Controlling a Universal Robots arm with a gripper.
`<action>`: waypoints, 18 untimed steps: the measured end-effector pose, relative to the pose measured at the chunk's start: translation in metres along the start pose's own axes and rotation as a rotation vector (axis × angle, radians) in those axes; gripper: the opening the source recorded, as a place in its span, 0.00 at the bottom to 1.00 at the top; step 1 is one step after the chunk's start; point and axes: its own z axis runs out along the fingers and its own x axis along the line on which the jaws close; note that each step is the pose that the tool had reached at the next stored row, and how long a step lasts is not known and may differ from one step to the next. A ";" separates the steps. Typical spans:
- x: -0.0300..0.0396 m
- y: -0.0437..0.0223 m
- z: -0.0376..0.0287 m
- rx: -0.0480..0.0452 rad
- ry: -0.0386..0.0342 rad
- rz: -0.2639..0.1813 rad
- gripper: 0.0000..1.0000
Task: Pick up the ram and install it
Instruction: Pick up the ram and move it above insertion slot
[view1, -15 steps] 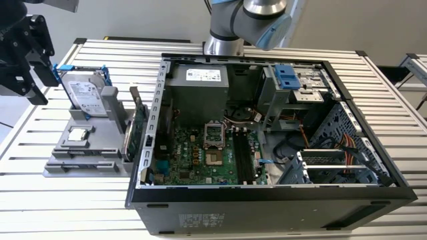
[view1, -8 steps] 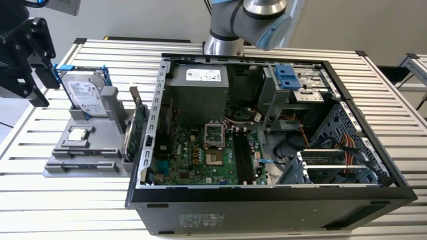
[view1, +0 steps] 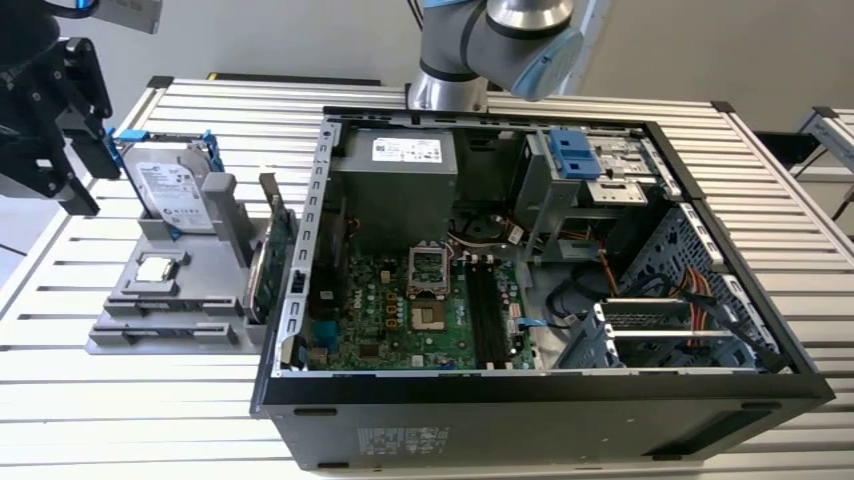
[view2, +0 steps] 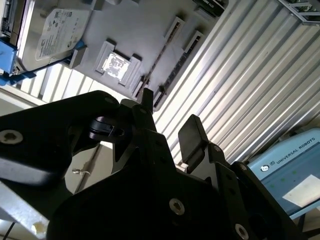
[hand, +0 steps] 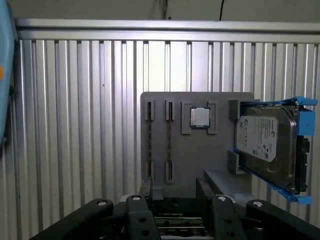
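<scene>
The ram (hand: 170, 147) is a thin stick standing on edge in a slot of the grey fixture (hand: 200, 155). In the second wrist view the ram (view2: 160, 55) is a thin dark line on that fixture (view2: 135, 30). My gripper (hand: 174, 192) hangs well above the fixture and touches nothing. It is open, with an empty gap between its black fingers (view2: 192, 132). In the exterior view the gripper (view1: 74, 170) sits at the far left, above and beside the fixture (view1: 167, 320).
On the fixture stand a silver hard drive with blue rails (view1: 174, 190), a processor chip (view1: 156, 268) and a large green card on edge (view1: 271, 265). The open computer case (view1: 534, 390) lies to the exterior view's right, motherboard (view1: 427, 310) exposed with long black slots (view1: 487, 315).
</scene>
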 end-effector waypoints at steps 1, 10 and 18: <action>0.0000 0.0000 0.0003 0.0000 0.0003 0.000 1.00; 0.0000 0.0000 0.0037 0.0000 0.0030 0.000 1.00; 0.0001 0.0000 0.0064 0.0001 0.0048 -0.001 1.00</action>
